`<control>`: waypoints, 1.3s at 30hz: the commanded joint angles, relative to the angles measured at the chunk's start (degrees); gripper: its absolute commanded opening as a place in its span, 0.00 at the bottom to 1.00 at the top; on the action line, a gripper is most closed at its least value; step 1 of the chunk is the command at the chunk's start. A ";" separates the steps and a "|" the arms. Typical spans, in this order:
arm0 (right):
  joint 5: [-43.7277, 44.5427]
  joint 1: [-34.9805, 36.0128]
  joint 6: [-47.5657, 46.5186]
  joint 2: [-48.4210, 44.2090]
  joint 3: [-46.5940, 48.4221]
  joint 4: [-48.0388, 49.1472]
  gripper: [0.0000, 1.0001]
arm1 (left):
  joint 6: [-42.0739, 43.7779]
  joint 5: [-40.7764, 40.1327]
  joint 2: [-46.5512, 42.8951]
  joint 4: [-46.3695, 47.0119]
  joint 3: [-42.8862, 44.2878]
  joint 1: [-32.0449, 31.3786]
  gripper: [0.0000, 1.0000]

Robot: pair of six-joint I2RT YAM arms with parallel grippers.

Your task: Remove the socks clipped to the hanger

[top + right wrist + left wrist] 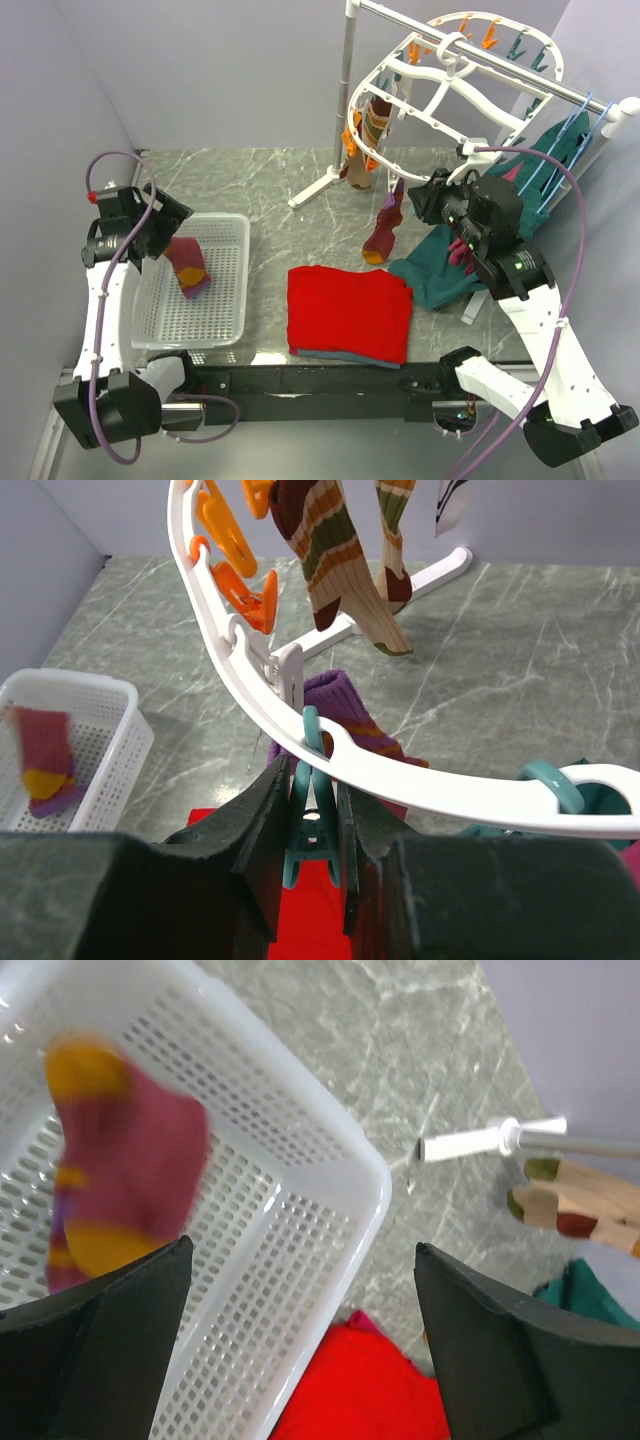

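The white oval hanger (440,75) hangs from the rack, with orange and teal pegs. A tan-brown striped sock (372,130) hangs clipped at its left side and also shows in the right wrist view (330,570). A maroon sock with orange heel (385,225) dangles below the hanger's near rim (230,640). My right gripper (312,780) is shut on a teal peg (312,820) on that rim, just above this sock (345,715). My left gripper (300,1260) is open and empty over the basket. Another maroon sock (120,1180), blurred, is inside the basket (187,265).
The white slotted basket (225,225) stands at the left. A folded red cloth (350,310) lies at the middle front. A teal garment (440,270) lies under the right arm. The rack's pole (347,90) and blue hangers (570,140) stand at the back right.
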 commanded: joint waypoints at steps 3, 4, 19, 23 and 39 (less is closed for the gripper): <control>-2.38 0.23 0.16 0.12 -0.89 -0.71 0.00 | -0.99 7.89 -5.35 3.41 -7.31 -0.21 0.96; -2.47 0.32 0.08 0.03 -0.80 -0.71 0.00 | -1.44 10.77 -5.62 4.29 -7.93 -0.30 0.96; -3.26 0.23 2.80 -1.55 -1.15 -2.47 0.00 | -8.04 14.33 -2.82 47.60 -12.51 -38.60 0.95; -2.21 0.23 3.33 -1.64 -0.28 -5.01 0.06 | -3.13 11.59 3.94 55.08 -9.70 -46.95 0.95; -0.36 0.32 3.94 -2.34 2.98 -13.02 0.49 | 12.62 2.62 25.31 68.00 0.76 -61.38 0.91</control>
